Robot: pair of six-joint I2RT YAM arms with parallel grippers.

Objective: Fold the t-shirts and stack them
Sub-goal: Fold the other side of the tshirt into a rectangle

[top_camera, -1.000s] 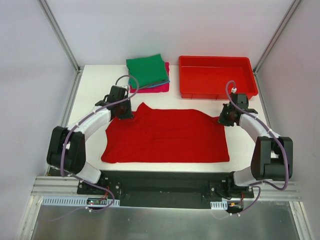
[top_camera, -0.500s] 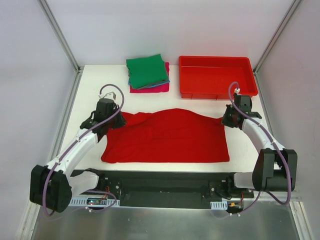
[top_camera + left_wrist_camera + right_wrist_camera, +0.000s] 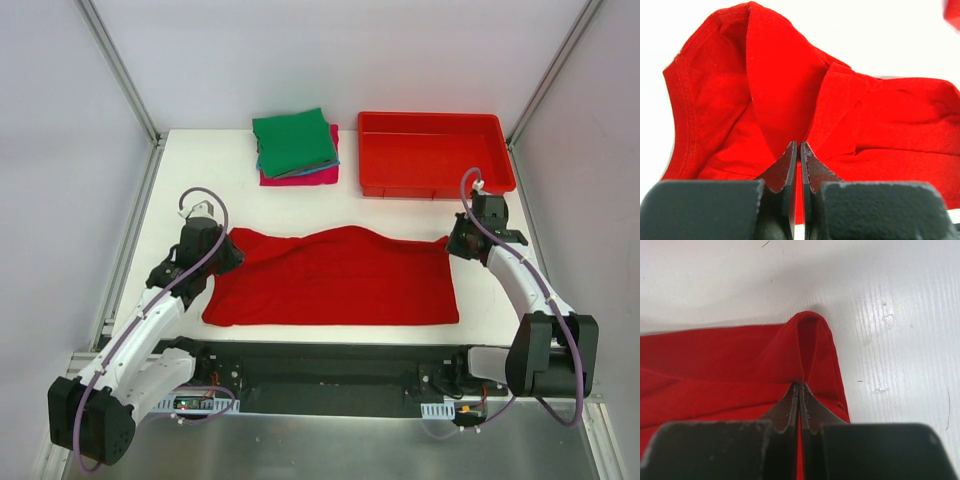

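From overhead, the large bright red short-sleeved cloth t-shirt point(image 3: 335, 285) is lying spread across the near half of the white table point(image 3: 185, 180), with its far edge rumpled. The left gripper point(image 3: 228, 252) is sitting at the shirt's far left corner and the right gripper point(image 3: 452, 243) at its far right corner. The black wrist housings are hiding both sets of fingertips here. Behind the shirt, a folded green cloth square point(image 3: 293, 142) is topping a stack, with only slivers of a teal-blue layer point(image 3: 260, 162) and a magenta-pink layer point(image 3: 300, 180) peeking out. The rigid red plastic rectangular bin point(image 3: 437, 118) is standing beside the stack, apart from it.

The left wrist camera is showing its fingers pressed together, pinching a fold of red cloth. The pinch itself is partly covered by the draped fabric.

The right wrist camera is showing its fingers closed on a raised fold at the shirt's corner.
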